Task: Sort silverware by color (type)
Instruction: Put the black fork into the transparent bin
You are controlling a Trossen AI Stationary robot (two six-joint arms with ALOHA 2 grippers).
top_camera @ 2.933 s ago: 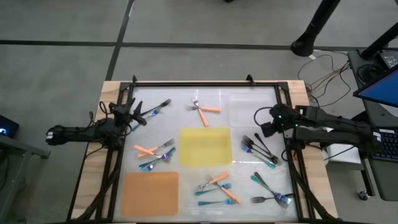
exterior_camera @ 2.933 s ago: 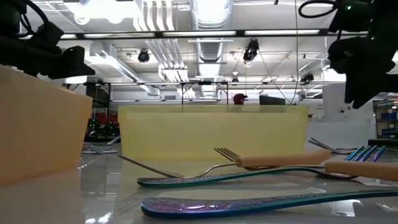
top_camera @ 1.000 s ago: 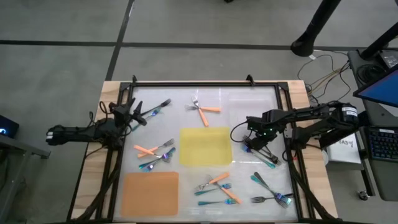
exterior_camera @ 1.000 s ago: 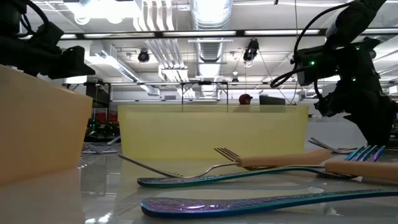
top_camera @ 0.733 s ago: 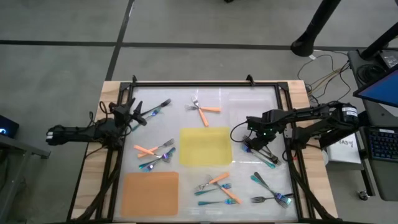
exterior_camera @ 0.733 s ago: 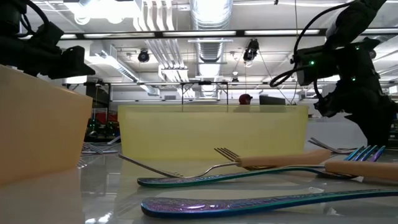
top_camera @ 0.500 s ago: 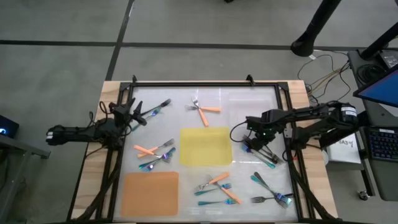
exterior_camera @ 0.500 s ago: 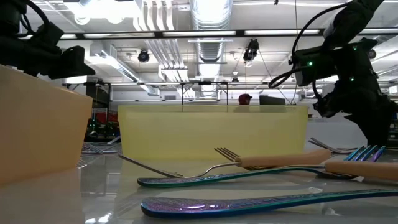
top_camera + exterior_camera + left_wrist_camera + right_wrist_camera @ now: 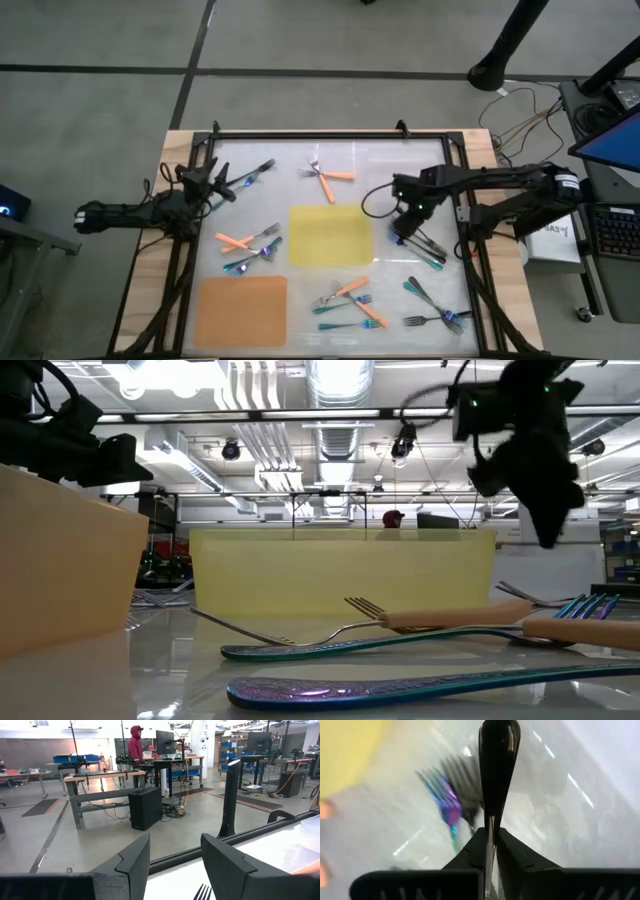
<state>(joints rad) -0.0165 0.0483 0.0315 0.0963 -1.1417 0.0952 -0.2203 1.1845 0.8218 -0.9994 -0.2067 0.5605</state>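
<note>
Right gripper (image 9: 489,845) is clamped on a dark grey metal fork (image 9: 496,755), raised above the cluster of iridescent blue-teal and dark metal forks (image 9: 445,802) directly beneath it, beside the flat yellow mat (image 9: 330,236). Left gripper (image 9: 172,855) stands open at the table's far-left corner, by the handle ends of forks.

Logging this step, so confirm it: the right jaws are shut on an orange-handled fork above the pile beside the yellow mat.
Wrong on the fork. The right gripper is shut on a dark metal fork, as the right wrist view shows. The rest holds: the high view puts it above the fork pile beside the yellow mat.
</note>
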